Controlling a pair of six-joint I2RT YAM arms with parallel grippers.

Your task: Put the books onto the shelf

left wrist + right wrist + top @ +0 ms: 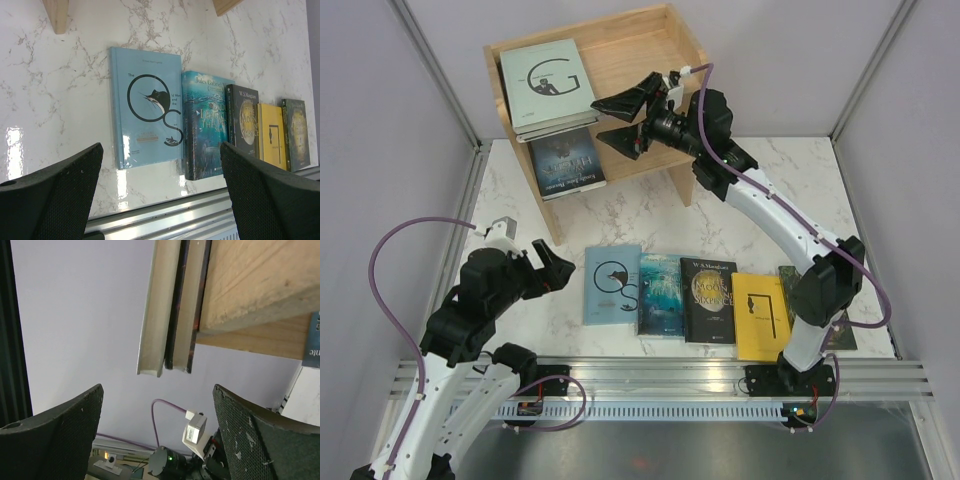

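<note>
A: Table point(620, 215)?
B: White marble, fills the middle of the top view. The shelf point(650, 60) stands at its far edge, upper centre of the frame. Light wood, two tiers.

A: Books on the shelf?
B: Upper tier: the "G" book point(546, 80) lies flat at the left end, on top of a second book point(192, 300). In the right wrist view both their edges stick out past the wood. Lower tier: the dark blue book point(566, 166), flat, left side.

A: Books on the table?
B: Five in a row, lower centre, covers up, close side by side. Left to right: pale blue book point(612, 285), teal book point(661, 294), black book point(708, 298), yellow book point(761, 315), green-gold book point(296, 135). The last is partly hidden behind the right arm point(775, 225) in the top view.

A: Right gripper point(618, 121)?
B: Upper centre, just right of the "G" book, level with the shelf front. Jaws wide apart, nothing between them.

A: Left gripper point(552, 270)?
B: Lower left, just left of the pale blue book, above the table. Jaws wide apart, empty.
</note>
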